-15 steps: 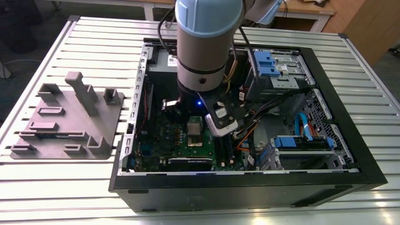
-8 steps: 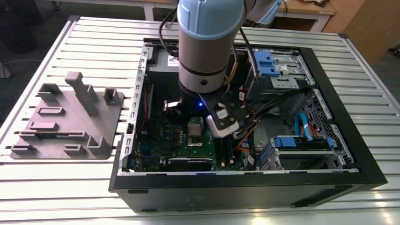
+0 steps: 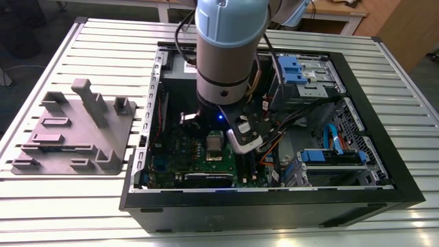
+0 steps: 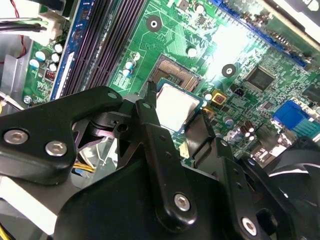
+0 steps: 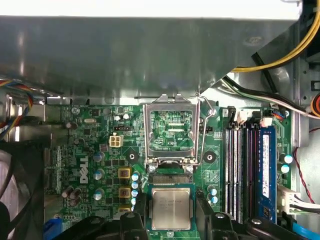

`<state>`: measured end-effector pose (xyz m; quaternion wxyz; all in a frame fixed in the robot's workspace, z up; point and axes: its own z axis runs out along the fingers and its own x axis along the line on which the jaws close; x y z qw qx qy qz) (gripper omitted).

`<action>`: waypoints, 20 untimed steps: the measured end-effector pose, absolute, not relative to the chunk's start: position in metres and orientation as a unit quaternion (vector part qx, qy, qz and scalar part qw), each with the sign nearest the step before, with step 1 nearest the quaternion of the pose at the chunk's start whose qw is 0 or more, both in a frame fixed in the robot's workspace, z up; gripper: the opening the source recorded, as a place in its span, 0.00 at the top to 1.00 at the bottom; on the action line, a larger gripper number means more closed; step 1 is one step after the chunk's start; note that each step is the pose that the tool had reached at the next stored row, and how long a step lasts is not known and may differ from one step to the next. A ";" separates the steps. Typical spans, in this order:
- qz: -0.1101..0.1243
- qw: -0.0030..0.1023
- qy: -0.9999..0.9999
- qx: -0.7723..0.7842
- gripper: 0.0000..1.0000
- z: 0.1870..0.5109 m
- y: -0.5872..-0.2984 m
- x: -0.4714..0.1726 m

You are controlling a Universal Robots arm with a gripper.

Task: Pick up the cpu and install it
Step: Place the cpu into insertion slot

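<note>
First wrist view: pincer (image 5: 171,201) clamped on the square, silvery-topped, green-edged cpu (image 5: 171,210)

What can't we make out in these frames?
- Socket contacts, both wrist views: mostly under the cpu.
- One cpu corner, second wrist view: behind the gripper.
- Exterior view: the arm blocks much of the motherboard.
</note>
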<state>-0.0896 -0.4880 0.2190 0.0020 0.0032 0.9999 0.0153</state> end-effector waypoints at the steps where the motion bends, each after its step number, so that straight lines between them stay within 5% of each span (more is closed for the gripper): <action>1: 0.015 0.002 1.000 0.003 0.53 0.219 -0.489 -0.089; 20: 0.015 0.002 1.000 0.003 0.53 0.209 -0.490 -0.088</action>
